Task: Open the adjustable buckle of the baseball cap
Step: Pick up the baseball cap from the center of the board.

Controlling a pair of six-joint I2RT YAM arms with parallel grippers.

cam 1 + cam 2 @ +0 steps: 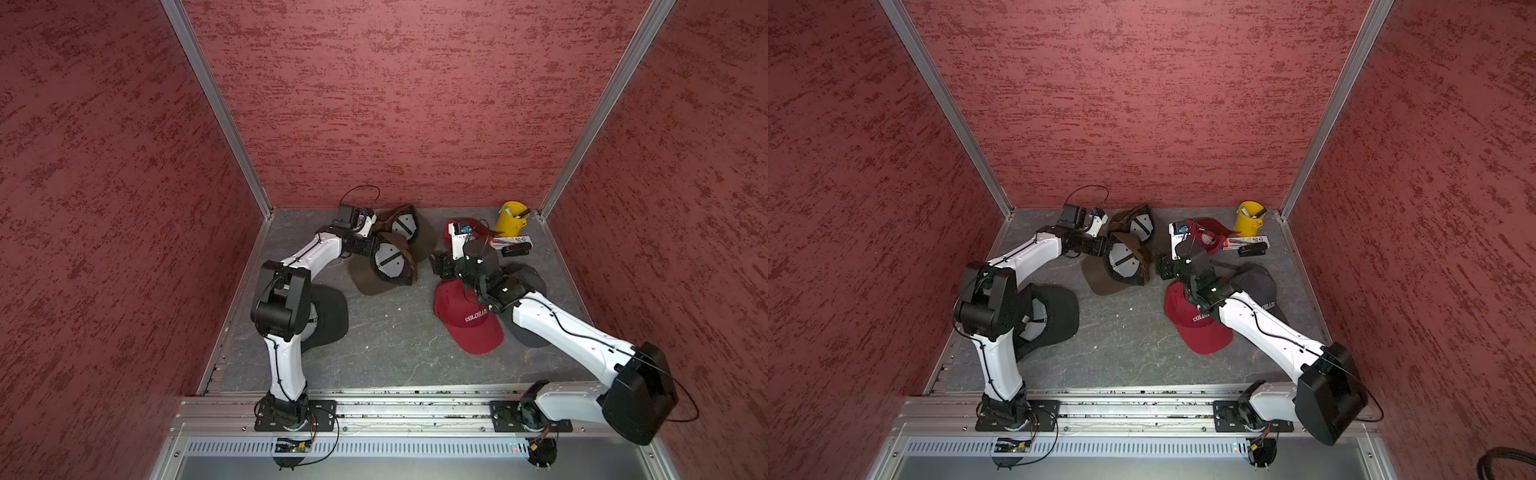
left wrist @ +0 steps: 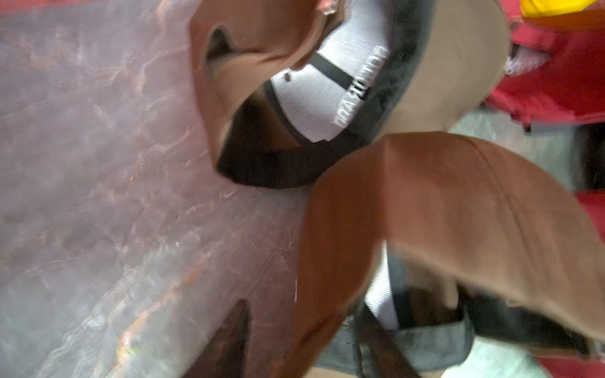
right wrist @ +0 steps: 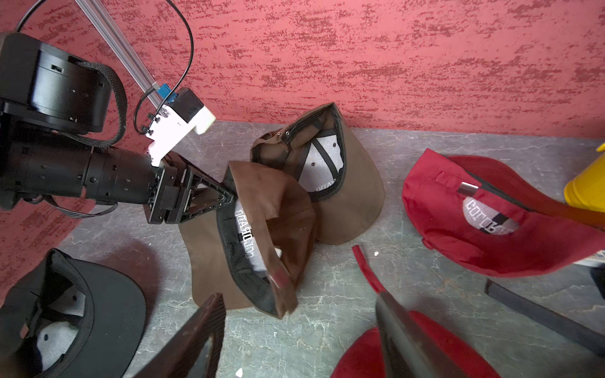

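Brown baseball cap [image 3: 271, 209], the task piece, stands tipped up on its brim at the back-centre of the grey stone-patterned table [image 1: 395, 345]. Its white lining shows, and it overlaps a second brown cap [image 1: 407, 226] lying inside-up behind it. Left gripper [image 3: 229, 196] meets the cap's rear rim. In the left wrist view fabric lies between its fingers [image 2: 229, 333], but blur hides whether they press it. Right gripper [image 3: 298, 297] hangs spread and empty just beside the cap, over a red "COLORADO" cap [image 1: 469, 322]. A black cap [image 1: 330, 311] lies inside-up under the left arm, a grey cap [image 1: 528, 272] under the right arm, and another red cap [image 1: 1219, 227] inside-up at the back. Yellow bucket [image 1: 509, 226], in the back right corner, holds a few pens or markers leaning on its rim. A flat printed carton [image 1: 511, 240] and a small black object [image 1: 517, 249] lie just in front of it.
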